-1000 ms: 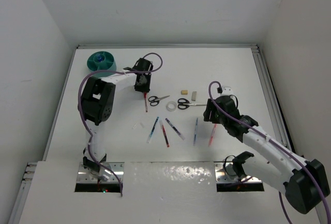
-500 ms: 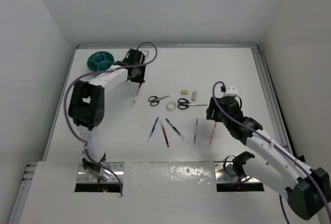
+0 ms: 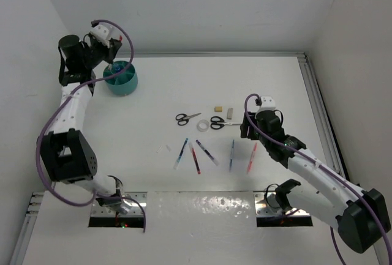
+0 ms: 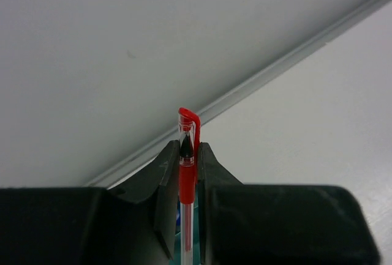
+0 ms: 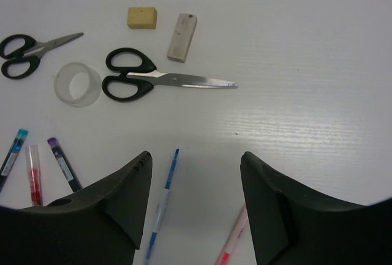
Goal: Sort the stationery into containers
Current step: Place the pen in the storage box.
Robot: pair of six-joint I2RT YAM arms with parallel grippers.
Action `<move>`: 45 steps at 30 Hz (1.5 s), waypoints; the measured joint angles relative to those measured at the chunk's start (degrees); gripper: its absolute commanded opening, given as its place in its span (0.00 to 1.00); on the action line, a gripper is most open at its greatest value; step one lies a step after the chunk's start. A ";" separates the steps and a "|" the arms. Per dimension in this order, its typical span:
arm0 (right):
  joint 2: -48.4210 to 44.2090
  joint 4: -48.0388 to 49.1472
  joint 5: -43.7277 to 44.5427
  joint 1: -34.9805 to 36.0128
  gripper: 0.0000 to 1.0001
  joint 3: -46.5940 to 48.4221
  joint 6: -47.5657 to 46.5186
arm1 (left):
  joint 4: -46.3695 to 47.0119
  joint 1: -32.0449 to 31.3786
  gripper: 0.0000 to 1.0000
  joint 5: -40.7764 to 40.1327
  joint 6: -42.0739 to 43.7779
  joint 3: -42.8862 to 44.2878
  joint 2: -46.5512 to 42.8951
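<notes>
My left gripper [image 3: 109,54] is raised at the far left, just above the teal organiser [image 3: 120,76]. It is shut on a red pen [image 4: 187,155], whose capped end sticks out past the fingertips; a sliver of teal shows below the jaws. My right gripper [image 5: 196,161] hangs open and empty over the table, between a blue pen [image 5: 160,207] and a red pen [image 5: 236,240]. Ahead of it lie large scissors [image 5: 147,81], small scissors [image 5: 27,51], a tape roll [image 5: 76,84], a beige eraser [image 5: 141,17] and a white piece [image 5: 182,29].
Three more pens [image 3: 194,155] lie side by side mid-table, left of the right gripper [image 3: 250,131], with a small clear bit [image 3: 162,149] beside them. A metal rail [image 3: 315,106] edges the table on the right, and white walls close in on the left and behind.
The left arm has swung from mid-table up to the far left, carrying the red pen to above the organiser. The right arm has barely shifted.
</notes>
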 measured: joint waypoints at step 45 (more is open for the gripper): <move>11.19 -7.89 0.79 4.92 0.59 16.22 -3.96 | 11.85 3.21 0.42 19.30 10.78 2.34 28.22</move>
